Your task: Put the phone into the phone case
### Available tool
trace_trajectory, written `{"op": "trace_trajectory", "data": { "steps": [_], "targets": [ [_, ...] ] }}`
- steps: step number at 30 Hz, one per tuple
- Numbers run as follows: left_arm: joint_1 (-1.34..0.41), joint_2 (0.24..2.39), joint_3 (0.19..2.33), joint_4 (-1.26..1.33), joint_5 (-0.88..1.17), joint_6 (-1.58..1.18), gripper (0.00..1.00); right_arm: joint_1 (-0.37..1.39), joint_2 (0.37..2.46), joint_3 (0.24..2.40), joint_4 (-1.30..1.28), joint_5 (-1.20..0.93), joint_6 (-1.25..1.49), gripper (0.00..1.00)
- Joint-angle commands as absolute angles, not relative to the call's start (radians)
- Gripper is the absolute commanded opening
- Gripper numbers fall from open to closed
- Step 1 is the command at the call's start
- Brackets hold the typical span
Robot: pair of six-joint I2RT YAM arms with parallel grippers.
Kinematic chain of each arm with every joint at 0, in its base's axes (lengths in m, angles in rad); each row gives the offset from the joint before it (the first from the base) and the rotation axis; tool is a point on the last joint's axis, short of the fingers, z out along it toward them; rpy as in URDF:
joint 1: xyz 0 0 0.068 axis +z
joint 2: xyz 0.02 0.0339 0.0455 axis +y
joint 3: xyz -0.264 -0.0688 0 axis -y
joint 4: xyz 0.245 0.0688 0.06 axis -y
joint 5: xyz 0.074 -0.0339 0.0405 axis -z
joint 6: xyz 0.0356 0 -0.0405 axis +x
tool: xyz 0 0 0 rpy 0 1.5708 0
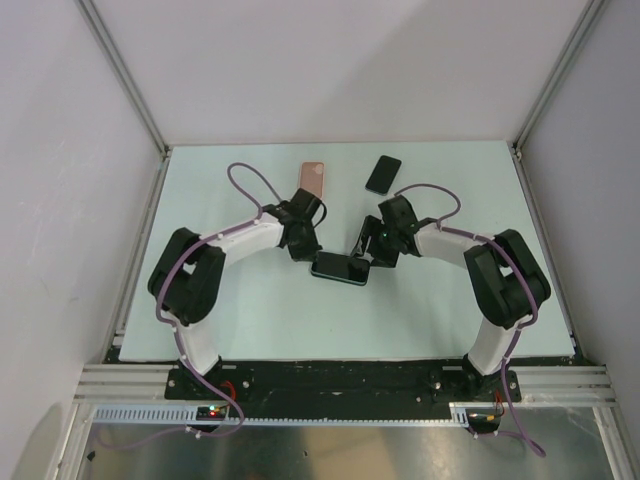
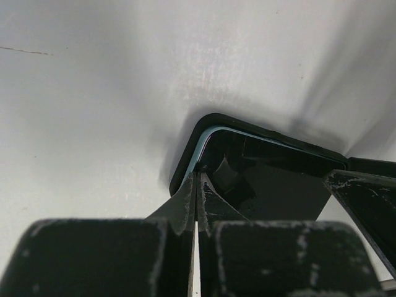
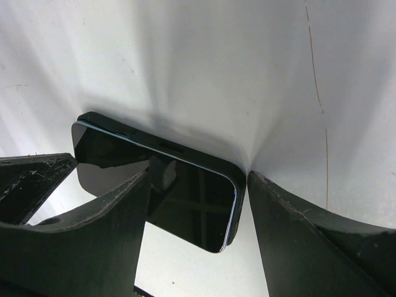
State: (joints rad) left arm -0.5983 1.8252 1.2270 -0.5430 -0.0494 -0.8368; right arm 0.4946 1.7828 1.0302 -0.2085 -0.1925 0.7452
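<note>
A dark phone point(image 1: 340, 268) lies flat mid-table, screen up. Its pale-blue edge sits inside a black rim that looks like the phone case point(image 2: 204, 124). My left gripper point(image 1: 302, 250) is shut, and its tips point(image 2: 197, 180) press down at the phone's left corner, where the blue edge meets the rim. My right gripper point(image 1: 374, 256) is open and straddles the phone's right end point(image 3: 185, 198). One finger point(image 3: 99, 223) stands over the screen and the other finger point(image 3: 303, 235) is just off the short edge. How deep the phone sits in the case I cannot tell.
A pink case point(image 1: 313, 180) and a second dark phone point(image 1: 383, 174) lie at the back of the table. White walls close the table in on three sides. The two grippers stand close together over the phone.
</note>
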Motion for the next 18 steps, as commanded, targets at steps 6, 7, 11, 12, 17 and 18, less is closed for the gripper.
{"op": "trace_trajectory", "data": {
  "steps": [6,7,11,12,17,18],
  "targets": [
    [-0.572,1.698,1.17,-0.584,-0.106,-0.792,0.0,0.466,1.796,1.031,-0.22,-0.184,0.678,0.71],
    [-0.572,1.696,1.16,-0.585,-0.103,-0.79,0.0,0.466,1.8,1.032,-0.22,-0.187,0.676,0.7],
    [-0.572,1.696,1.136,-0.584,-0.084,-0.788,0.12,0.466,1.814,1.034,-0.22,-0.194,0.67,0.7],
    [-0.571,1.695,1.133,-0.583,-0.077,-0.79,0.17,0.466,1.817,1.034,-0.221,-0.195,0.67,0.7],
    [-0.572,1.685,1.12,-0.551,-0.032,-0.798,0.38,0.466,1.82,1.035,-0.22,-0.198,0.664,0.7],
    [-0.571,1.683,1.115,-0.538,-0.02,-0.8,0.4,0.465,1.822,1.035,-0.22,-0.197,0.663,0.7]
  ]
}}
